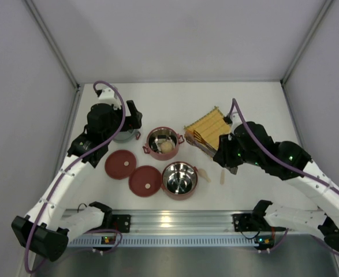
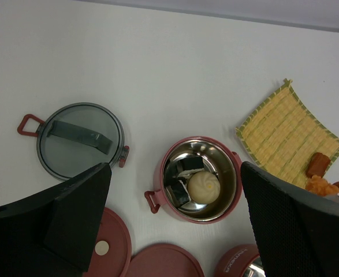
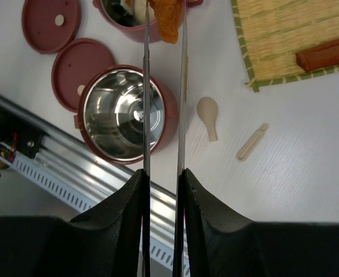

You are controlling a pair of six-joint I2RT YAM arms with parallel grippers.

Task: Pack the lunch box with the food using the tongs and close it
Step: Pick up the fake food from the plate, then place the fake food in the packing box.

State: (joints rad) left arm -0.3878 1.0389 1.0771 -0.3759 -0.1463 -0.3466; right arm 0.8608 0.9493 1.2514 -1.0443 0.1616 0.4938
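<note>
The lunch box is in parts: one maroon bowl (image 2: 237, 173) holds two black-wrapped rolls (image 2: 178, 190) and a pale round piece (image 2: 204, 186). A second bowl (image 3: 168, 109) stands empty next to two flat maroon lids (image 3: 51, 23). My right gripper (image 3: 163, 173) is shut on the tongs (image 3: 146, 86). Their tips pinch an orange food piece (image 3: 168, 23) between the mat and the filled bowl. Another orange slab (image 3: 325, 53) lies on the yellow mat (image 3: 285, 34). My left gripper (image 2: 178, 225) hangs open and holds nothing, near the filled bowl and a grey lid (image 2: 79, 140).
A small beige spoon (image 3: 208, 115) and a short stick (image 3: 252, 142) lie right of the empty bowl (image 1: 192, 183). The metal rail (image 1: 181, 222) runs along the near edge. Grey walls close in the table on three sides.
</note>
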